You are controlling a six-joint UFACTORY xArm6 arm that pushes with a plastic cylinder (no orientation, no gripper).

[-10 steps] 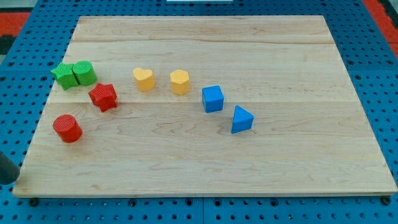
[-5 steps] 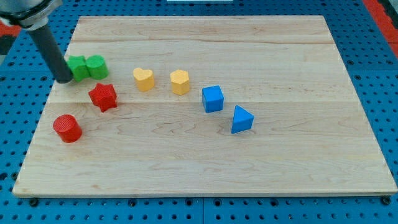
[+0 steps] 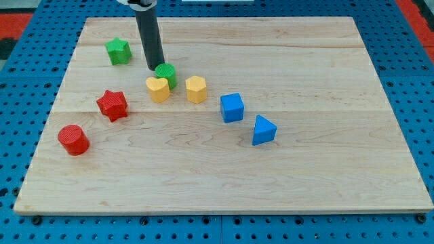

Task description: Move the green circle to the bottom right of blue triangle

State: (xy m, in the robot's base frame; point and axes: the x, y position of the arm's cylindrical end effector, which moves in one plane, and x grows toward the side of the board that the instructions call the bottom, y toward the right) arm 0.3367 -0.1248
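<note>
Rod end — my tip [image 3: 155, 68] — is set against the upper-left side of the green circle [image 3: 165, 73]; no jaws are fitted. The circle touches the yellow heart [image 3: 157, 89], with the yellow hexagon [image 3: 196, 89] just beside. The blue triangle [image 3: 264, 130] lies well apart toward the view's lower right, near the blue cube [image 3: 232, 108] — the green star [image 3: 118, 51] sits upper left.

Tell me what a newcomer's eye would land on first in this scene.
The dark rod coming down from the view's top stands out first, my tip at the upper left edge of the green circle, which sits against the yellow heart. Next comes the loose diagonal row running to the view's lower right: yellow hexagon, blue cube, blue triangle. The green star sits alone at upper left.
</note>
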